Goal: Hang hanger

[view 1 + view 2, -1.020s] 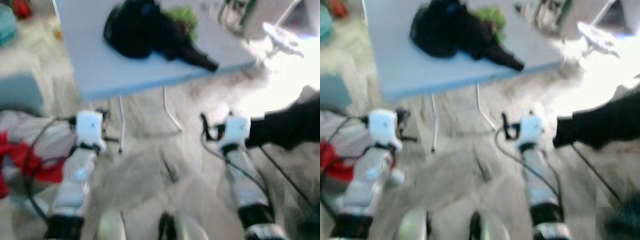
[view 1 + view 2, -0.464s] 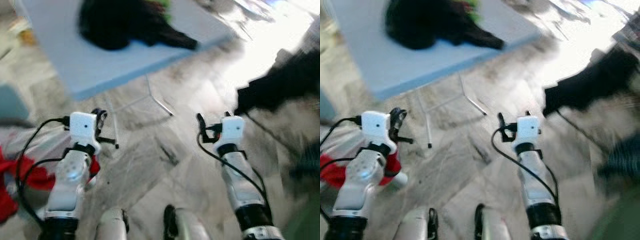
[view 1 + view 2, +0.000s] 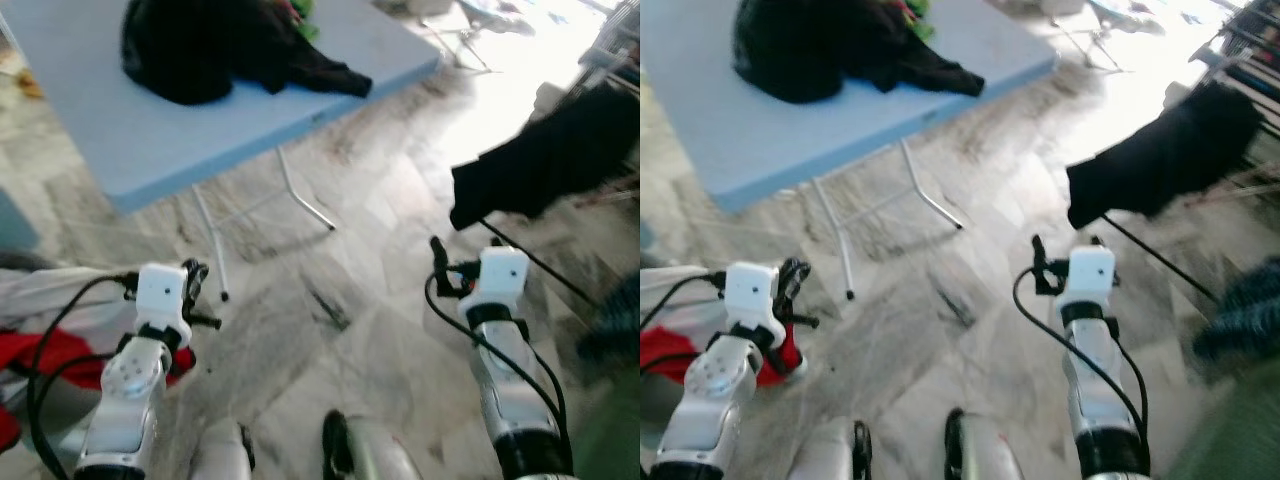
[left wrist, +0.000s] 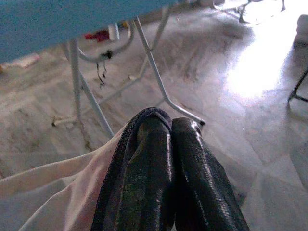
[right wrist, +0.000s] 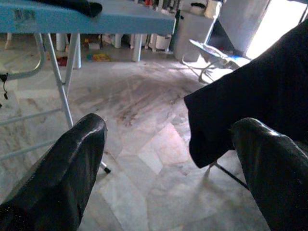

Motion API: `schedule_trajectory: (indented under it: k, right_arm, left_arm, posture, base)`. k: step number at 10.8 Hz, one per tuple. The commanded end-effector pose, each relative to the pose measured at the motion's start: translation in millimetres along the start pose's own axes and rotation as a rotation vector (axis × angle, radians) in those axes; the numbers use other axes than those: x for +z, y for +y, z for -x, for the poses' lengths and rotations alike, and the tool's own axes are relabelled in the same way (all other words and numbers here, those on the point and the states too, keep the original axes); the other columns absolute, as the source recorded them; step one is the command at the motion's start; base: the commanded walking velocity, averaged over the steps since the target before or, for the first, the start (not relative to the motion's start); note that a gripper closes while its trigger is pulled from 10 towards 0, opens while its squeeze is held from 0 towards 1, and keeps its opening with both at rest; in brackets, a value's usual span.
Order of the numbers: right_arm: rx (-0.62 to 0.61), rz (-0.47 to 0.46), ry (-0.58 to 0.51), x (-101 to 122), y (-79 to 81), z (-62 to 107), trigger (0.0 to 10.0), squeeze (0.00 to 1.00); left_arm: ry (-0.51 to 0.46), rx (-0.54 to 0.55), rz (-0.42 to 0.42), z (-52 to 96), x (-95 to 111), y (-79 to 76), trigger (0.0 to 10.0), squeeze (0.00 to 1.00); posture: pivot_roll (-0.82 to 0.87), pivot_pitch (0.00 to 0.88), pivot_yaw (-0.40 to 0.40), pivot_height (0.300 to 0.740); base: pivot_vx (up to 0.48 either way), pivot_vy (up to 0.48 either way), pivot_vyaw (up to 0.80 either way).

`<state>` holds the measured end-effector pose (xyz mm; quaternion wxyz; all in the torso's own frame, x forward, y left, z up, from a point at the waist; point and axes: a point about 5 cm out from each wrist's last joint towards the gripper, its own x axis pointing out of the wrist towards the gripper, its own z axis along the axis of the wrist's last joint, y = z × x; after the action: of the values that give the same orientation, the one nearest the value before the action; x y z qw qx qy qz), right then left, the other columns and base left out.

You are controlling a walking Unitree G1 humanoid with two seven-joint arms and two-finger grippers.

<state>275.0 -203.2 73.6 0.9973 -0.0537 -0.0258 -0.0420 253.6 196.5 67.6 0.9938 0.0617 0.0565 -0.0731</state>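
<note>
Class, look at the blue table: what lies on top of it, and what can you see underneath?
On the table lies a black garment, with green and red bits mostly hidden behind it. Underneath: white metal legs and marble floor.

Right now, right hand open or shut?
Open. In the right wrist view the right hand has its two black fingers far apart, with floor between them.

Two silver arms end in white boxy wrist blocks, with black cables looping along each. The left gripper and right gripper have long, glossy black fingers.
</note>
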Motion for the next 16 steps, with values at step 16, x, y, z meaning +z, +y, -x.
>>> schedule_trajectory:
  k: [16]
  right_arm:
    - [-0.018,0.090,-0.024,3,-8.1,-4.1,10.0,0.00]
  left_arm:
    - [-0.042,-0.089,0.060,-24.8,0,-17.4,10.0,0.00]
  posture:
    - [0.03,0.065,-0.058,0.740]
  base:
    - [0.268,0.079,-0.37]
